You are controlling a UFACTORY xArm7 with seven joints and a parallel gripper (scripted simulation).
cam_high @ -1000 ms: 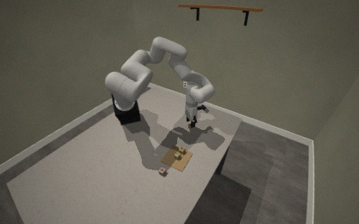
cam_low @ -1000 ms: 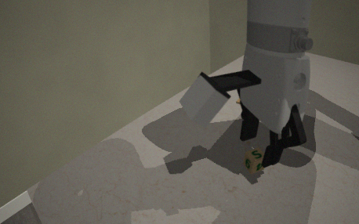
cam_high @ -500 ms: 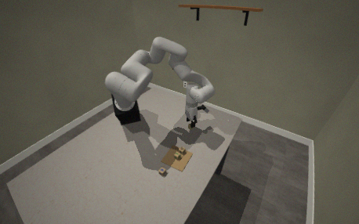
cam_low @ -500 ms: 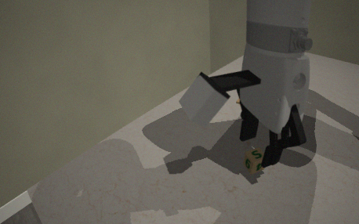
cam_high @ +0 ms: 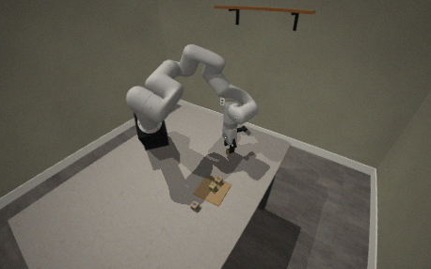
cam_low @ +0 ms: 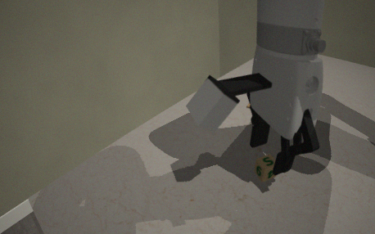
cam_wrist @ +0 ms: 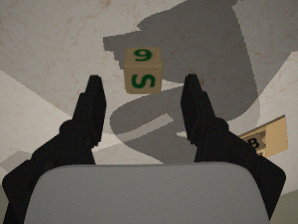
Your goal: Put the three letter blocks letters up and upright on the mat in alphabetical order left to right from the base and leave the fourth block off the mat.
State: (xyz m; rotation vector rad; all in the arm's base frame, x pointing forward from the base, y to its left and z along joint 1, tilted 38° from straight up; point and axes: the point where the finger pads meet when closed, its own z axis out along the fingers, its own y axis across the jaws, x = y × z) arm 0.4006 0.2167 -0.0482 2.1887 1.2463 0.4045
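A wooden block with a green S on top [cam_low: 268, 161] [cam_wrist: 143, 81] and a 6 on a side lies on the table; it is small in the top view [cam_high: 229, 151]. My gripper [cam_low: 270, 159] [cam_wrist: 143, 88] is open above and around the block, with space between the block and each finger in the wrist view. The wooden mat [cam_high: 218, 199] [cam_wrist: 278, 136] bears two blocks close together, one [cam_high: 218, 180] behind the other [cam_high: 213, 187]. A black B [cam_wrist: 254, 143] shows on one of them. Another block [cam_high: 195, 205] with a blue mark lies off the mat, near its corner.
The robot's black base [cam_high: 152, 139] stands at the back left of the table. The table's edge [cam_high: 250, 215] runs past the mat's right side in the top view. The arm's shadows cover the S block's surroundings.
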